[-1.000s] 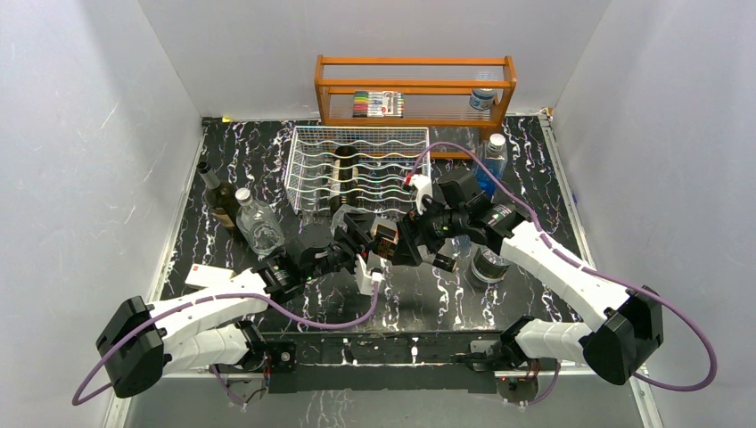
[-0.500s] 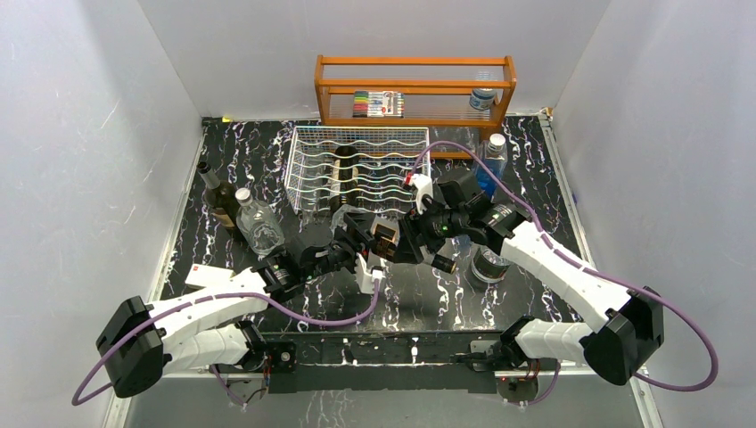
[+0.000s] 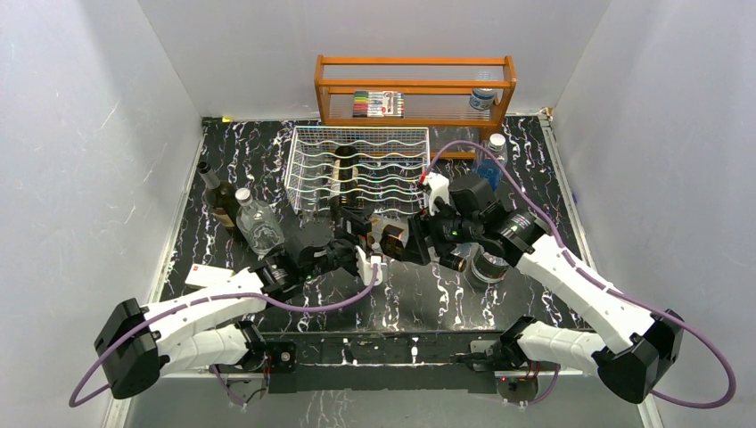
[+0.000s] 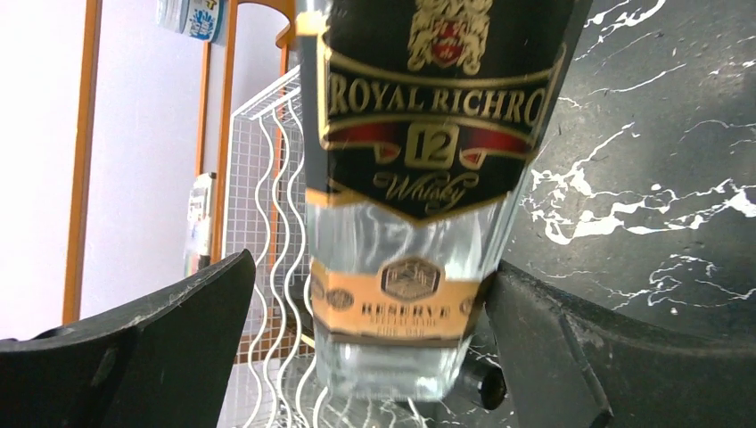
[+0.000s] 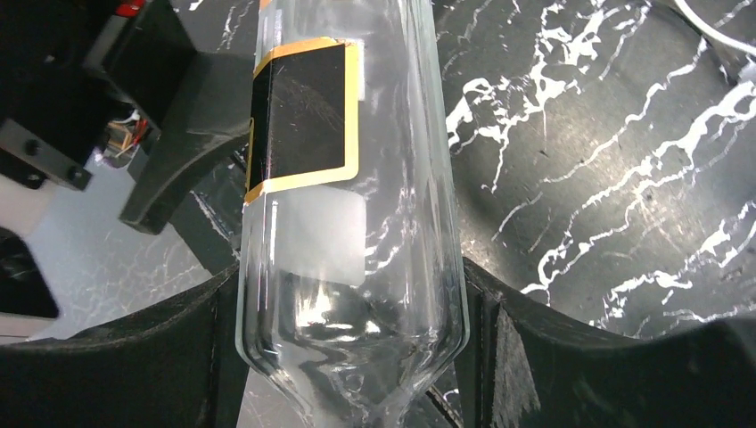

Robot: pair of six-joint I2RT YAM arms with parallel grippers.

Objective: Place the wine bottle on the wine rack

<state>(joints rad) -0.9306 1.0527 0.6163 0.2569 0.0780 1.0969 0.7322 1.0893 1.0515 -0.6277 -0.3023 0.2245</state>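
Surface: black, white-veined table [image 3: 258,156] boxed in by plain white walls; orange wooden shelf [image 3: 414,89] at the back.
Wine rack: white wire grid [image 3: 358,169] just in front of the shelf, one dark bottle [image 3: 342,174] lying in it.
Wine bottle: off the rack, lying roughly level above the table just in front of the rack's near edge, between the two grippers [image 3: 390,239].
Top view only: overall layout; the bottle was mostly hidden by the wrists.
Left wrist view only: the label [image 4: 432,125] read "Royal Richro 12 Whisky"; the rack's wavy wires [image 4: 267,223] showed behind it.
Left gripper: [image 3: 364,242] fingers spread either side of the bottle's base end [image 4: 374,294] — a clear gap showed at one finger [image 4: 178,330].
Right wrist view only: clear glass shoulder and a black, gold-edged back label [image 5: 303,116].
Right gripper: [image 3: 419,242] fingers pressed against both sides of the bottle near its shoulder [image 5: 352,294] — a firm pinch.
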